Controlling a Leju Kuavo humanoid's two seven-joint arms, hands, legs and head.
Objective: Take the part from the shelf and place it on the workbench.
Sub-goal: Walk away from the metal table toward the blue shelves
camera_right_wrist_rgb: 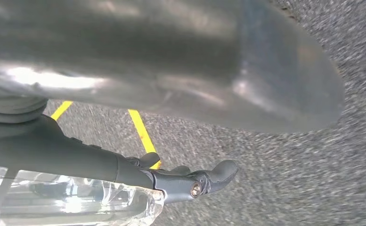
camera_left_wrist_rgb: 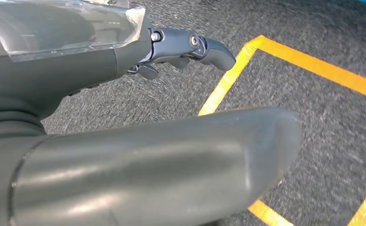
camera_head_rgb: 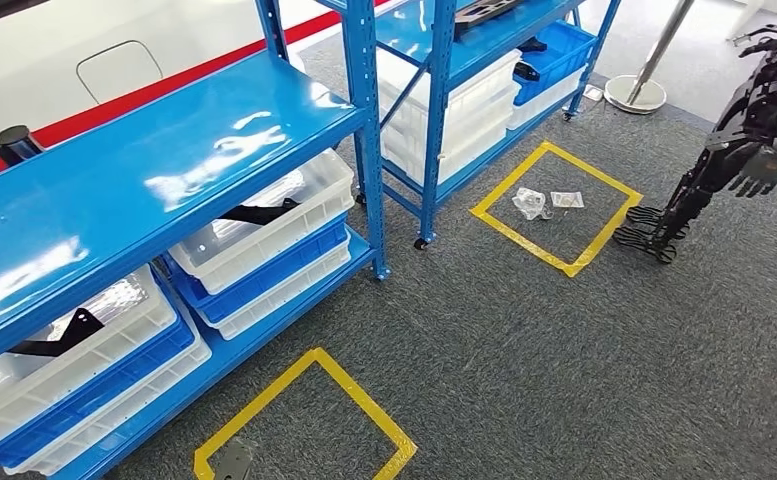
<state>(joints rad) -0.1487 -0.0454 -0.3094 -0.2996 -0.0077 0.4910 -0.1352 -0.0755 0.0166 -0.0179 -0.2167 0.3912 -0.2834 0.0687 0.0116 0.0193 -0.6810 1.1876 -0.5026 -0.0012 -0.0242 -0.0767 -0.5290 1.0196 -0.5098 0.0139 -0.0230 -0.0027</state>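
Beside the glossy blue steel shelf, our black angular part lies in a white perforated bin, well apart from our left hand and right hand, both hanging empty, fingers loose, above coarse grey carpet.

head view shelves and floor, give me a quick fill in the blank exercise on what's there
1. The shelf frame is painted ____.
2. The black part lies in a ____ bin on the lower shelf.
3. The squares taped on the carpet are ____.
4. The left hand hangs over the ____.

Missing words: blue; white; yellow; carpet
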